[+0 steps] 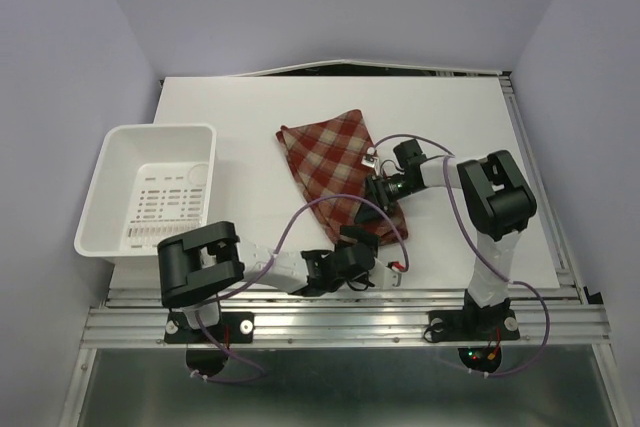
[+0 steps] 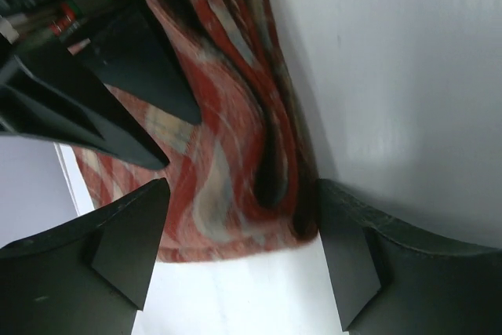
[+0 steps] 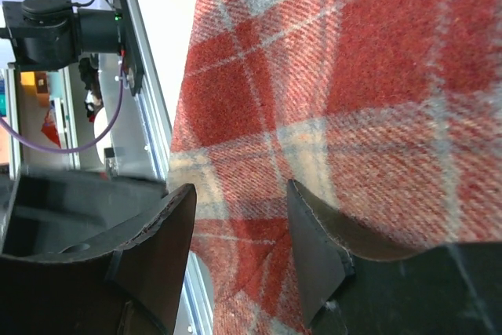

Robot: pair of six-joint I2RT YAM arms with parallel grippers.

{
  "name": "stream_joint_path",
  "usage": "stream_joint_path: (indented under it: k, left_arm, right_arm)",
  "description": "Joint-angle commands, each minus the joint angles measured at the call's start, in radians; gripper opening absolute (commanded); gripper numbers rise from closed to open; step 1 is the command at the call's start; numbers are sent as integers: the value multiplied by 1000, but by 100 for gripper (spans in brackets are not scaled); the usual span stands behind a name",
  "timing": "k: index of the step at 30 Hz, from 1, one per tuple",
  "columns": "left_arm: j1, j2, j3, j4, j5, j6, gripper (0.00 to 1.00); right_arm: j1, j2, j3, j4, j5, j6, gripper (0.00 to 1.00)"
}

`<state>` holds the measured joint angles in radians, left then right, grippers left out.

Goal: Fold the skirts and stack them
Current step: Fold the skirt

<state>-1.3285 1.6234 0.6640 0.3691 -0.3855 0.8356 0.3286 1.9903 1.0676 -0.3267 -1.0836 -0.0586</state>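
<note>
Basket [image 1: 112,182] was seen at the left of the counter [image 1: 450,117], overhanging its left edge, well apart from the cloth; no skirt was made out in it, so stacking was judged not yet begun. Left hand [image 1: 352,259] was laid low by the near edge, fingers spread, the near end of the plaid skirt [image 1: 335,162] at them; in the left wrist view the hand [image 2: 243,253] was found straddling the rumpled hem of the skirt [image 2: 227,147], not closed on it, placed so presumably to take that end for a fold. The skirt was laid diagonally at the middle of the counter, wide end far, narrow end near; whether it was doubled over could not be told. Right hand [image 1: 382,190] was held at the skirt's right edge; in its wrist view the hand [image 3: 239,249] was shown spread over the flat skirt [image 3: 353,76], nothing pinched, likely posed to grip that side edge; only one skirt was seen.
</note>
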Motion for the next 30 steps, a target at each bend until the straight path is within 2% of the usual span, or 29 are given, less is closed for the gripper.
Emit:
stream_joint_path:
  k: [1, 3, 5, 9, 11, 13, 15, 17, 20, 23, 30]
  left_arm:
    - [-12, 114, 66, -6, -33, -55, 85]
    - [-12, 164, 104, -6, -46, -61, 84]
    - [-12, 194, 121, -7, -56, -69, 78]
    - [-14, 222, 144, -15, -104, -93, 53]
    - [-12, 231, 151, -24, -116, -114, 45]
    - [-12, 236, 157, -61, -124, -138, 30]
    - [-12, 219, 161, -116, -98, -182, 9]
    - [-12, 164, 149, -159, -64, -207, 2]
    - [-12, 84, 149, -246, 34, -256, 0]
    - [-12, 2, 151, -324, 176, -282, 0]
    - [-15, -184, 157, -478, 378, -328, 0]
  right_arm:
    - [18, 57, 6, 22, 146, -37, 56]
    - [18, 67, 17, 9, 146, -43, 57]
    - [18, 71, 23, 0, 146, -41, 56]
    - [18, 71, 23, -2, 136, -30, 56]
    - [18, 70, 22, 0, 129, -29, 56]
    - [18, 62, 20, -2, 125, -23, 56]
    - [18, 45, 23, -15, 134, -36, 59]
    - [18, 1, 38, -34, 169, -53, 65]
    - [-8, -45, 124, -64, 198, -53, 77]
    - [-40, -47, 265, -93, 224, -50, 85]
    - [-40, 13, 515, -92, 335, -96, 89]
